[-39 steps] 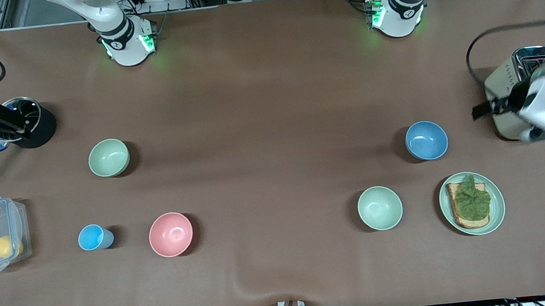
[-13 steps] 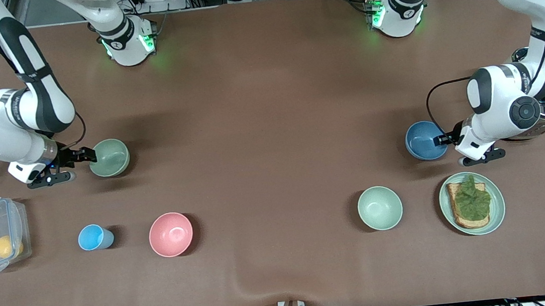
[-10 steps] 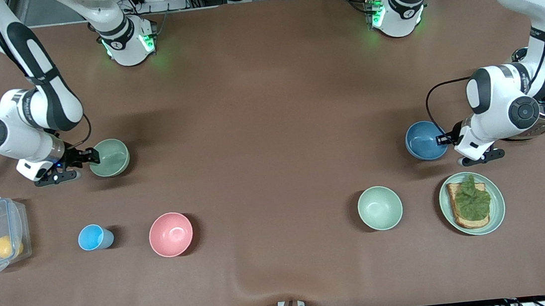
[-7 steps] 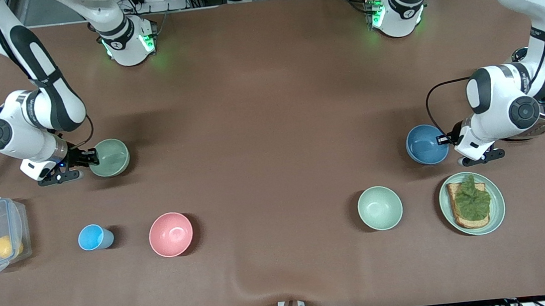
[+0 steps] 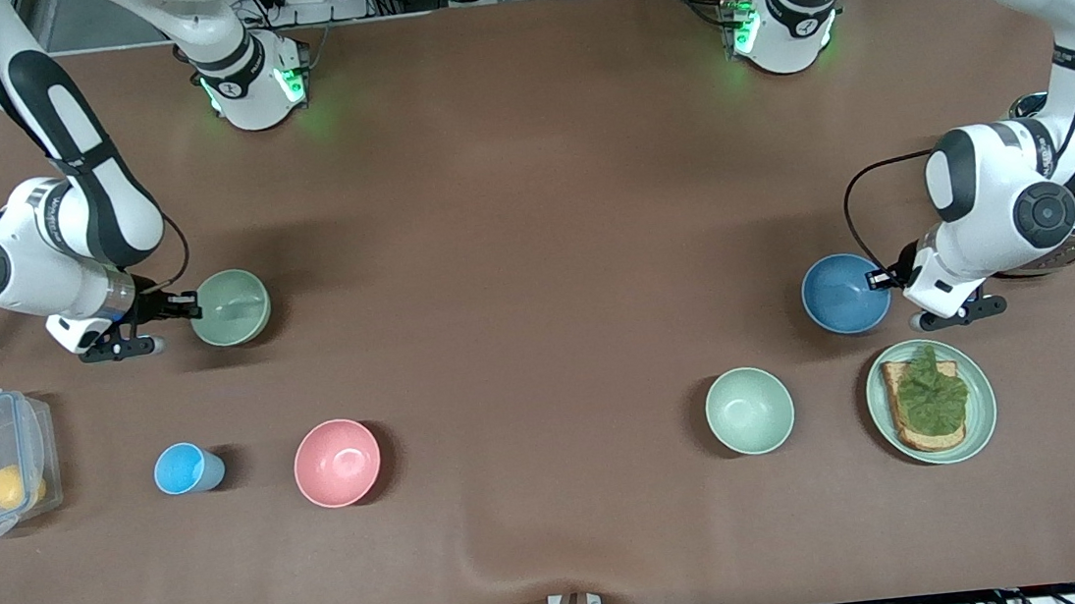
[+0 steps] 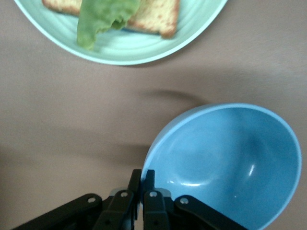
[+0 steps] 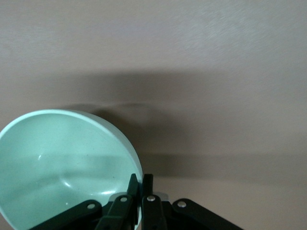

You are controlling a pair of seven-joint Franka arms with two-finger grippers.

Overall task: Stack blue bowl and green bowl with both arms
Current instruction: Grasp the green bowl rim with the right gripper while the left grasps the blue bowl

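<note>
Left gripper (image 5: 882,279) pinching the blue bowl (image 5: 842,293) by its rim, right gripper (image 5: 188,305) pinching the green bowl (image 5: 232,307) by its rim, both bowls tilted.

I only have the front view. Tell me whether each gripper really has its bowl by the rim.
Observer: Left wrist view: the left gripper is shut on the blue bowl, one finger inside the wall, one outside.
Operator: Now the right.
Observer: Right wrist view: the right gripper pinches the green bowl the same way.
Operator: Report what lies close to the blue bowl.
Observer: The plate with toast and a lettuce leaf, apart from the bowl.
</note>
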